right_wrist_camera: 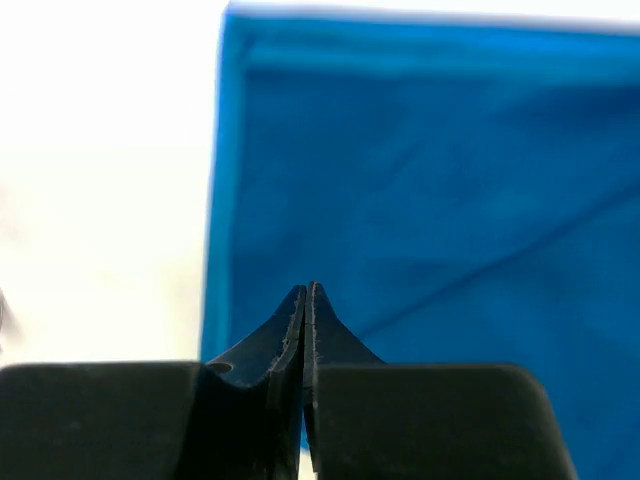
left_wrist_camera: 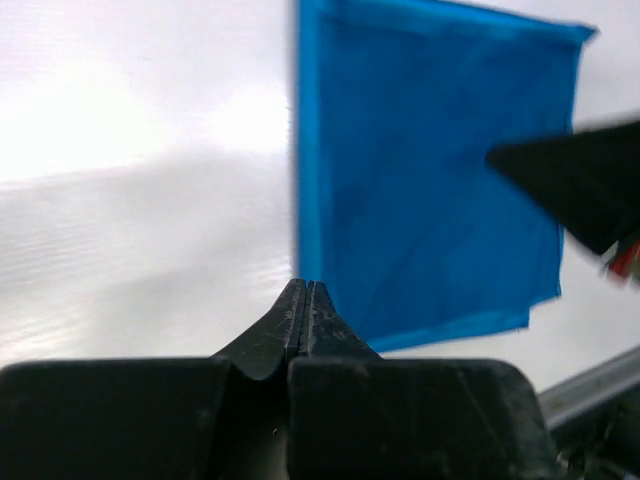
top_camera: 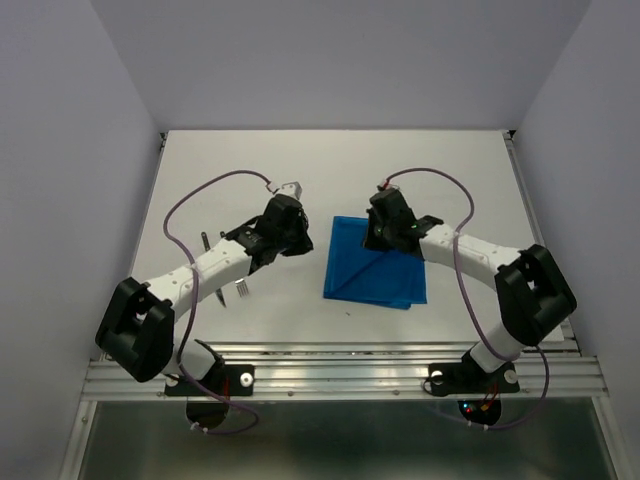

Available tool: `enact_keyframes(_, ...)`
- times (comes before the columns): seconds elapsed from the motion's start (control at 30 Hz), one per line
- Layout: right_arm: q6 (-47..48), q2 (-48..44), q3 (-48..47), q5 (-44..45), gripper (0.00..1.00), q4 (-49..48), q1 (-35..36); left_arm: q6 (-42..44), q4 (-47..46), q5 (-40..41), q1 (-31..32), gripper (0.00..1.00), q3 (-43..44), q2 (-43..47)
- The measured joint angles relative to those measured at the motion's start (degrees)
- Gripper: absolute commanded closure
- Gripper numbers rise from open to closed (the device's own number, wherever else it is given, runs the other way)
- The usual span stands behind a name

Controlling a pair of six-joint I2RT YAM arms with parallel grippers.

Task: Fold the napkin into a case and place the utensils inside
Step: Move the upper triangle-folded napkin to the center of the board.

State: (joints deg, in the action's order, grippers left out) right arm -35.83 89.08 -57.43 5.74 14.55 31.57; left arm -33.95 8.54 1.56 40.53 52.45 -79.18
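— Where is the bright blue thin cloth napkin (top_camera: 370,278)?
— Flat on the white table (top_camera: 240,165), right of centre. It is folded to a rough rectangle with a diagonal crease across it.
— And the left gripper (left_wrist_camera: 307,289)?
— Its jaws are pressed together with nothing between them, tips close to the napkin's left edge.
— The right gripper (right_wrist_camera: 307,291)?
— Also pinched closed and empty, over the far part of the napkin. I cannot tell whether it touches the cloth.
— The slim silver-grey metal utensils (top_camera: 243,291)?
— On the table left of the napkin, well apart from it, partly hidden under the left arm (top_camera: 215,265).
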Motion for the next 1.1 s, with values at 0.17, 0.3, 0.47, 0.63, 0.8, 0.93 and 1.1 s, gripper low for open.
enact_keyframes(0.17,-1.4,5.57,-1.16,0.24,0.98,0.33,10.01,0.09,2.62,1.27,-7.28,1.0,0.07,0.5)
enact_keyframes(0.3,-3.43,8.98,-1.16,-0.02,0.98,0.2,15.98,0.02,3.15,1.2,-8.44,1.0,-0.37,1.49)
enact_keyframes(0.47,-4.72,14.21,-3.69,0.15,0.98,-0.79,16.44,-0.98,3.43,0.48,-9.53,1.0,-0.37,1.05)
enact_keyframes(0.63,-4.87,13.66,-2.45,0.24,0.97,-1.73,16.17,-2.67,3.26,0.7,-10.25,1.0,-0.42,2.21)
enact_keyframes(0.8,-4.85,9.14,2.95,0.28,0.98,-1.53,16.17,-2.97,2.6,0.68,-10.56,1.0,-0.28,5.07)
enact_keyframes(0.93,-4.26,4.96,6.64,0.83,0.94,0.66,16.17,-2.95,2.36,-0.13,-10.64,0.87,-0.28,3.85)
enact_keyframes(1.1,-3.08,-2.8,8.39,2.75,0.87,7.37,16.5,-3.28,1.7,-3.23,-10.64,0.65,0.57,-2.69)
